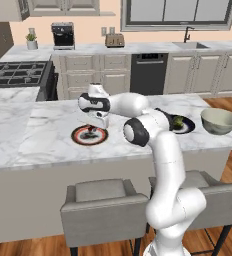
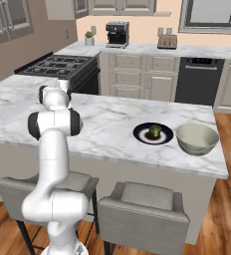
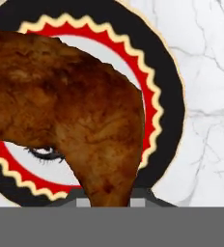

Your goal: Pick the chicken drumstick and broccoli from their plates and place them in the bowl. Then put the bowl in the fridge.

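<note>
In the left base view, the white arm's two-finger gripper (image 1: 93, 128) hangs straight down over the round plate with the red-orange rim, white ring and dark centre (image 1: 78, 136) on the marble island counter (image 1: 33, 135). The small reddish-brown chicken drumstick (image 1: 91, 131) sits right under the fingertips, so the thing to be taken lies directly below the hand. To the right, past the elbow, a pale plate with a dark edge (image 1: 188, 126) carries the dark green bumpy broccoli floret (image 1: 178, 121), and the deep grey-green bowl with a cream inside (image 1: 219, 121) stands just beyond it near the counter's end.

In the right base view, the broccoli (image 2: 155, 131) on its dark-edged plate (image 2: 142, 133) and the bowl (image 2: 197, 138) sit side by side, well apart from the arm; nothing stands between them.

In the hand view, the drumstick (image 3: 75, 111) lies very close, its long axis curving from upper left down towards the bottom centre between the fingertips (image 3: 112, 202). I cannot tell whether the jaws have closed on it.
</note>
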Tool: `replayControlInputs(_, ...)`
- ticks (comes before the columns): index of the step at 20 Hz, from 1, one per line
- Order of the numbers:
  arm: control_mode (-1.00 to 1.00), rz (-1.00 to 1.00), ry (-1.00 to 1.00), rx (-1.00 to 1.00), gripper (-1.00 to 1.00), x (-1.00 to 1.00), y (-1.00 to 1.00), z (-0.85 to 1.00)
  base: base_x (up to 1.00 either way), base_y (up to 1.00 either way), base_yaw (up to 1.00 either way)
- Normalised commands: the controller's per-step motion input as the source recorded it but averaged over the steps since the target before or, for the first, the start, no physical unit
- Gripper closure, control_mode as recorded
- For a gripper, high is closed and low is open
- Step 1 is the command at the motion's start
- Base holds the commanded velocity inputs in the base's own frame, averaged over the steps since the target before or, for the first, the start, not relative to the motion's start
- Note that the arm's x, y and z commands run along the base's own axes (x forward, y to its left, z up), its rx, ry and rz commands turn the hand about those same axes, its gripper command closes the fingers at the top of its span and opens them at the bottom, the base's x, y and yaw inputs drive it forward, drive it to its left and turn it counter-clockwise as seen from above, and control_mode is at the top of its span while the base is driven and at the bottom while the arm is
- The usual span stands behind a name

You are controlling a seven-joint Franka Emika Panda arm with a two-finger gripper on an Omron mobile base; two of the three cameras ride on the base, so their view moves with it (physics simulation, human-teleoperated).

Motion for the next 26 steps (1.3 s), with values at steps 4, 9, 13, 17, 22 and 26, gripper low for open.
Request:
replayControlInputs(4, -1.0, 0.24, -0.09, 0.0, 1.0, -0.47, -0.37, 0.41, 0.0, 0.0, 0.0)
replayControlInputs(9, -1.0, 0.21, -0.22, 0.01, 1.0, -0.53, -0.54, 0.27, 0.0, 0.0, 0.0)
replayControlInputs(13, -1.0, 0.1, -0.28, 0.01, 1.0, -0.56, -0.63, 0.19, 0.0, 0.0, 0.0)
replayControlInputs(17, -1.0, 0.13, -0.32, 0.0, 1.0, -0.55, -0.67, 0.24, 0.0, 0.0, 0.0)
replayControlInputs(22, -1.0, 0.16, -0.2, 0.0, 1.0, -0.4, -0.69, 0.27, 0.0, 0.0, 0.0)
replayControlInputs(26, -1.0, 0.15, -0.01, 0.0, 1.0, -0.26, -0.68, 0.32, 0.0, 0.0, 0.0)
